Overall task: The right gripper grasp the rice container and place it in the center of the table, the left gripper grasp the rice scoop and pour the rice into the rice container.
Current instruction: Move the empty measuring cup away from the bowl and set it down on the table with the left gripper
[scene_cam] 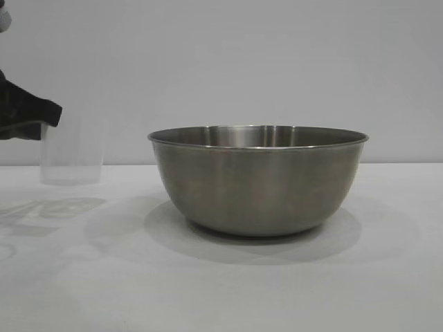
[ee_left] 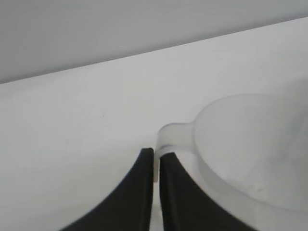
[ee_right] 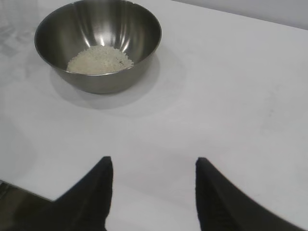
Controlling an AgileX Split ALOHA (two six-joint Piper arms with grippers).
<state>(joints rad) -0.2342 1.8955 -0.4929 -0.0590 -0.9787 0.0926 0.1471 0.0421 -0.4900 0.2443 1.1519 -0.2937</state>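
The steel rice container [scene_cam: 257, 181] stands in the middle of the white table [scene_cam: 221, 290]. In the right wrist view the container [ee_right: 98, 45] holds a pale heap of rice [ee_right: 100, 60]. My left gripper [scene_cam: 43, 123] is at the far left, shut on the handle of the translucent rice scoop [scene_cam: 71, 155]. The left wrist view shows its tips [ee_left: 156, 155] pinching the handle, with the scoop [ee_left: 250, 144] upright and looking empty. My right gripper [ee_right: 151, 163] is open and empty, back from the container above bare table; it is out of the exterior view.
A plain grey wall [scene_cam: 242, 62] stands behind the table. The scoop's faint outline shows beside the container in the right wrist view [ee_right: 14, 24].
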